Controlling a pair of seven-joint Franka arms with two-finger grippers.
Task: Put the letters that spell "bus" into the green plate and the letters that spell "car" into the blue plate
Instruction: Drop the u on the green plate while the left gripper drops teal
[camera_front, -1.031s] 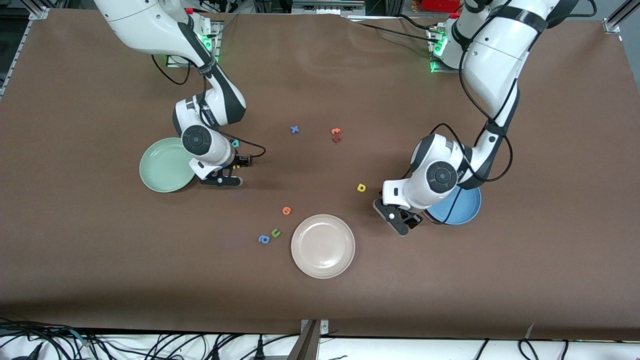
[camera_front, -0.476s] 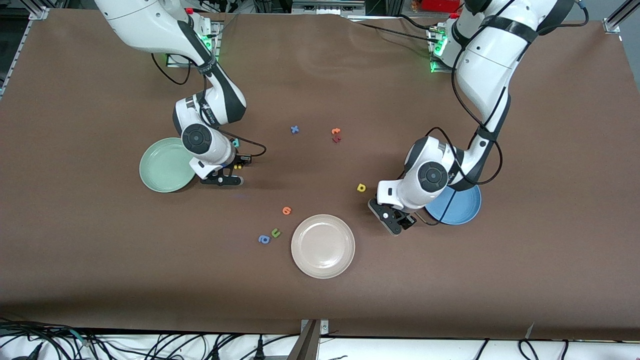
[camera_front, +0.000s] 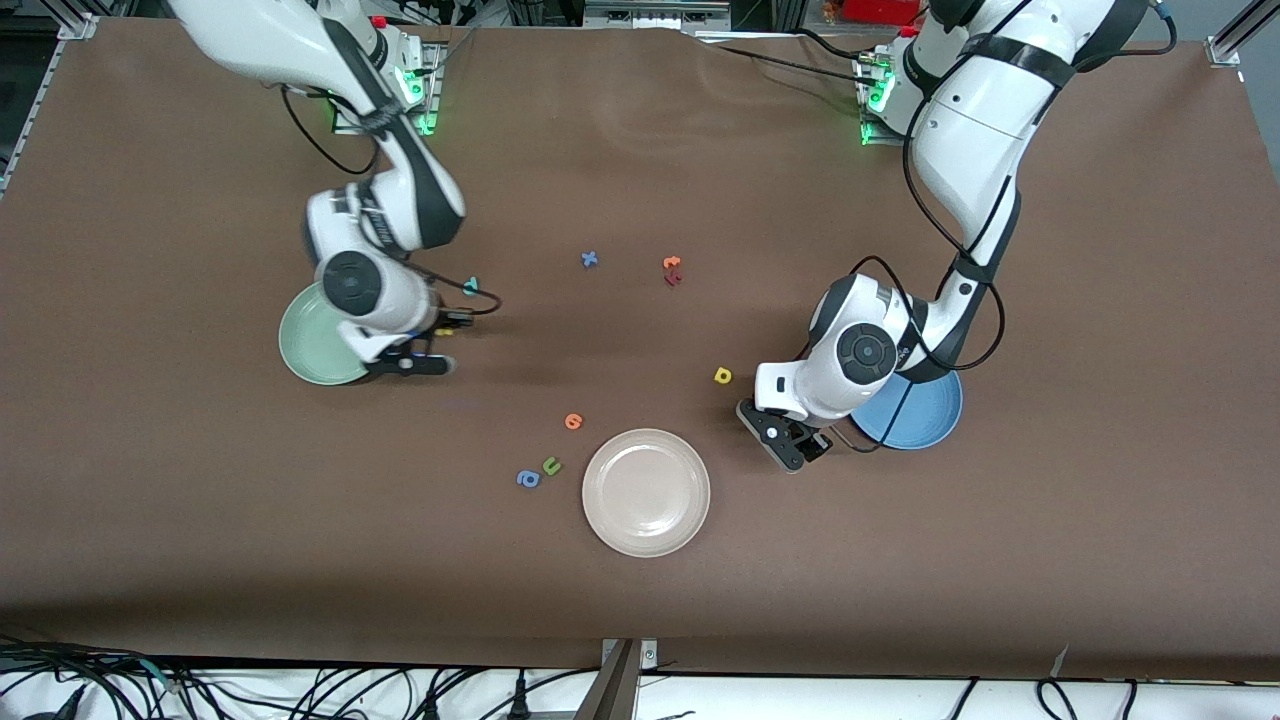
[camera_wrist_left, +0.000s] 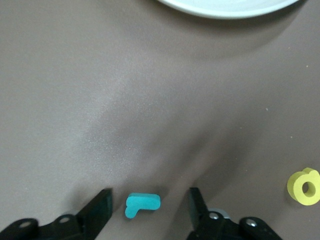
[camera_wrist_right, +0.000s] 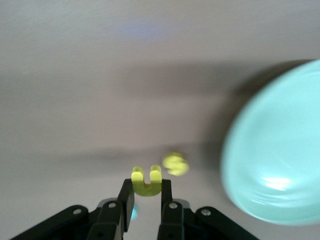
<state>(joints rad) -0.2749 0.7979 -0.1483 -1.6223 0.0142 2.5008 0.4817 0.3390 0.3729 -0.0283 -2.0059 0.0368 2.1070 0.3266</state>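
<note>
On the brown table (camera_front: 640, 150), my right gripper (camera_wrist_right: 146, 192) pinches the "u" (camera_wrist_right: 146, 182) beside the green plate (camera_front: 312, 345), my left gripper (camera_wrist_left: 149, 210) half-open around the "r" (camera_wrist_left: 142, 204); a blurry swing may fling it.

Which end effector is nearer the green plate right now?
The right end effector, shut on the yellow "u", sits at the rim of the green plate. The left end effector is down by the blue plate, around the teal "r".
</note>
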